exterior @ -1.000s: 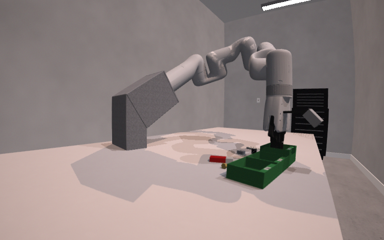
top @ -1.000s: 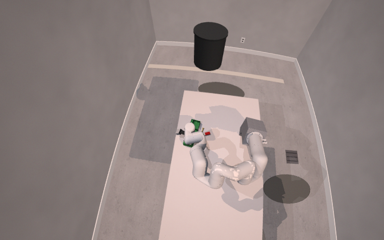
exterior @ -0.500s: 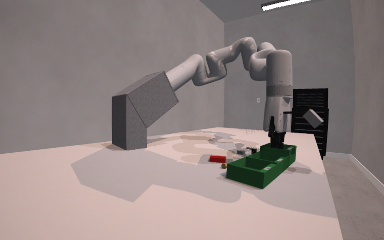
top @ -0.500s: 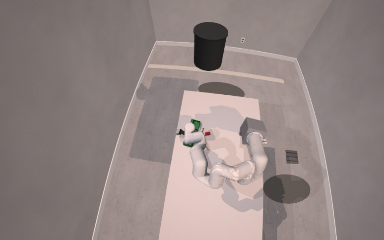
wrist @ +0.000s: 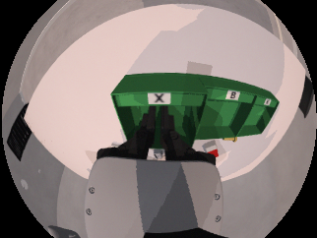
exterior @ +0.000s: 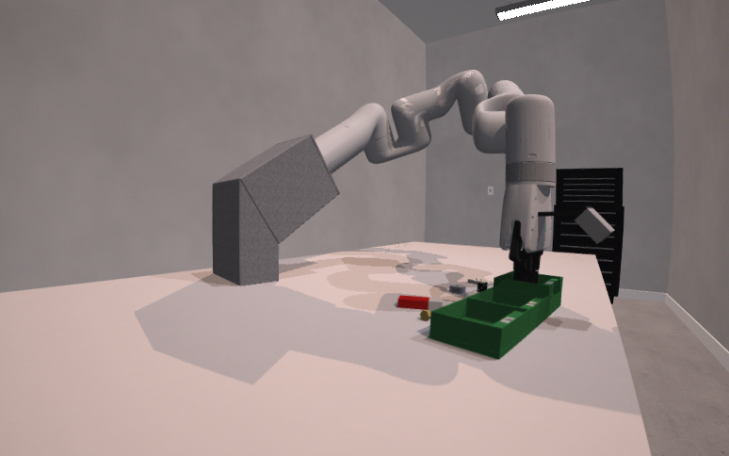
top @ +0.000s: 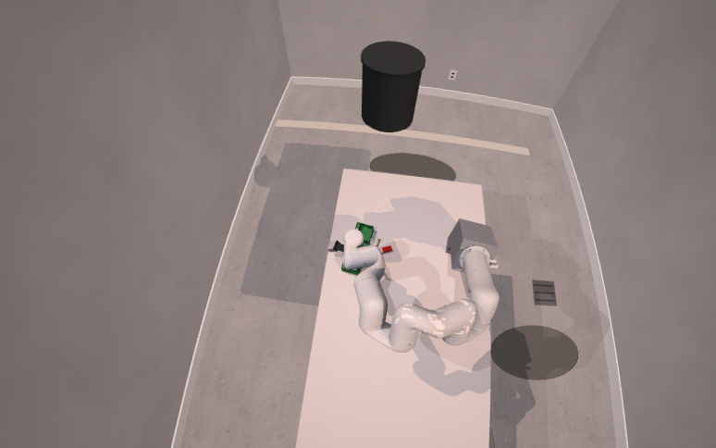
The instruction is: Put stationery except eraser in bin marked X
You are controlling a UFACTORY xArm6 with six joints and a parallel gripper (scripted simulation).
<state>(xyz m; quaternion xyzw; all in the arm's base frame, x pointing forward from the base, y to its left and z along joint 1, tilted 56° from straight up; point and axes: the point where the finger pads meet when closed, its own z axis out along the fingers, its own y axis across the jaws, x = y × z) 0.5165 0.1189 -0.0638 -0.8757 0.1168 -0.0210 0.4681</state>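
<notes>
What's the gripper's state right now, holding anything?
Gripper: fingers nearly closed, lowered inside the X compartment of the green three-compartment bin; no held thing can be made out between them.

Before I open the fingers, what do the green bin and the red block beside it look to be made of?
The green bin looks like rigid plastic: flat, thin walls, uniform matte green, no sheen or grain. The red block on the table is a plain matte solid with sharp edges, perhaps plastic or rubber; it is too small here to tell which.
</notes>
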